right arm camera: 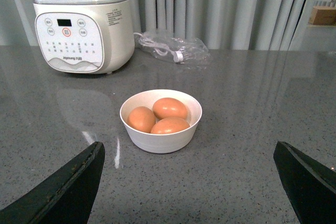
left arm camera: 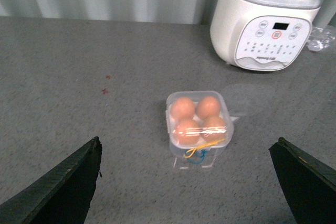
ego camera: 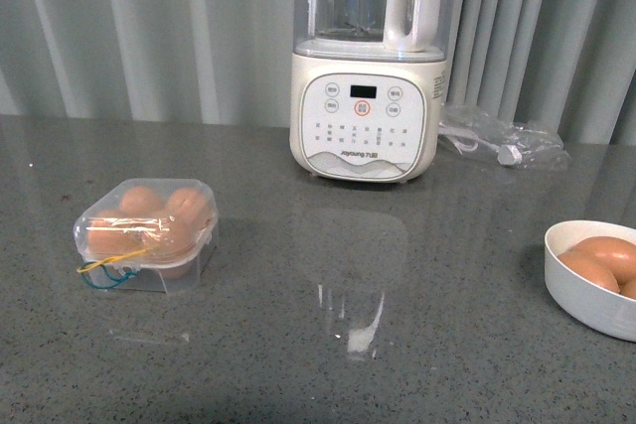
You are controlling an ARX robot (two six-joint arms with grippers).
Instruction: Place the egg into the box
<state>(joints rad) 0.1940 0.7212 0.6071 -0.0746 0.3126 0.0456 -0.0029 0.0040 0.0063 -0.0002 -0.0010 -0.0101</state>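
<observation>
The box (ego camera: 144,235) is a small clear plastic egg case on the left of the grey counter. Its lid is down over several brown eggs (ego camera: 142,201), and yellow and blue bands hang at its front. In the left wrist view the box (left arm camera: 199,124) lies ahead of my open left gripper (left arm camera: 187,145), between the lines of its two dark fingers (left arm camera: 63,182). Three more brown eggs (right arm camera: 169,108) lie in a round white bowl (right arm camera: 157,142) ahead of my open right gripper (right arm camera: 189,144). Both grippers hold nothing, and neither shows in the front view.
A cream blender (ego camera: 368,96) stands at the back middle of the counter, with a crumpled clear plastic bag (ego camera: 502,141) to its right. The white bowl (ego camera: 571,280) sits at the right edge of the front view. Grey curtains hang behind.
</observation>
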